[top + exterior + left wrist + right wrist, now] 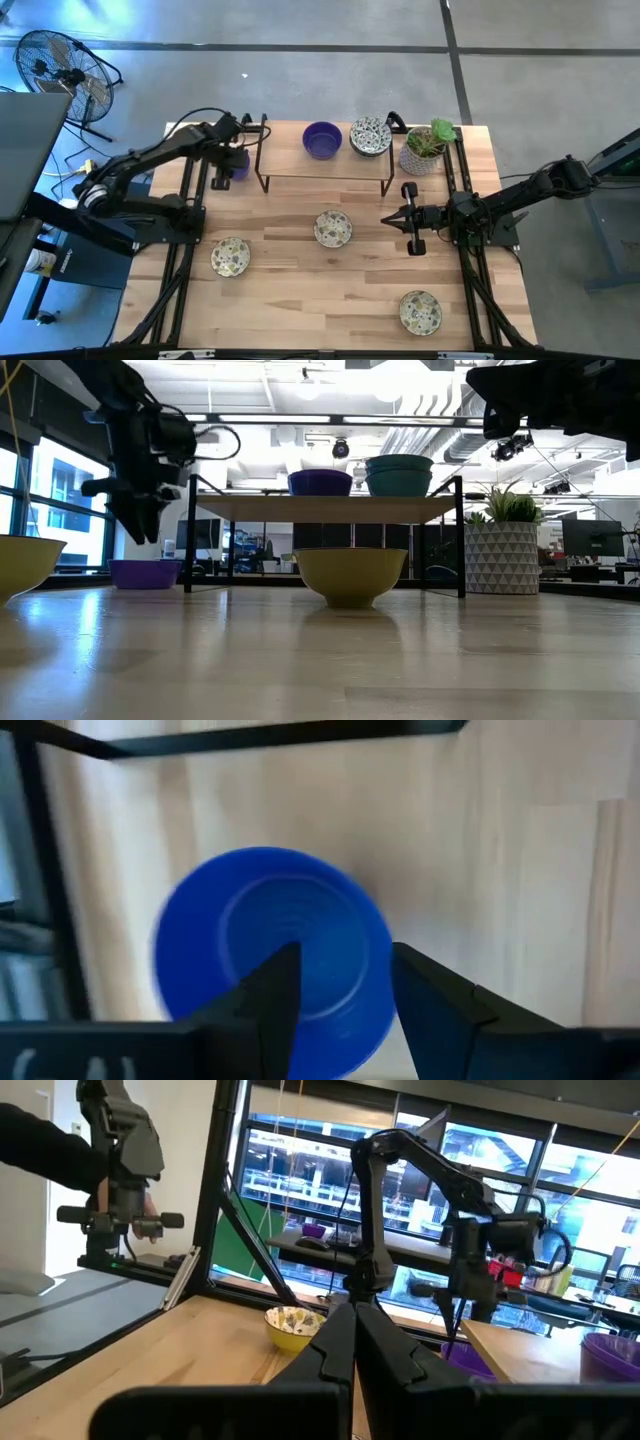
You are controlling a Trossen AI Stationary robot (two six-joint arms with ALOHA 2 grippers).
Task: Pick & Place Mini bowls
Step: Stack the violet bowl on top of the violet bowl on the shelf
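Your left gripper [237, 160] is hanging right over a purple mini bowl [272, 948] that's sitting on the wooden table [330, 290] just outside the left leg of the black-framed shelf [325, 176], at the back left. In the left wrist view its fingers [275, 990] are standing apart over the near rim, not pinching anything. Your right gripper [408, 216] is waiting mid-table on the right side with its fingers pressed together and nothing in them. Another purple bowl [322, 140] and a stack of patterned bowls [370, 135] are sitting up on the shelf, with the potted plant [424, 148] just beside its right end. Three more patterned bowls are lying on the open table: center [333, 228], front left [230, 257] and front right [420, 311].
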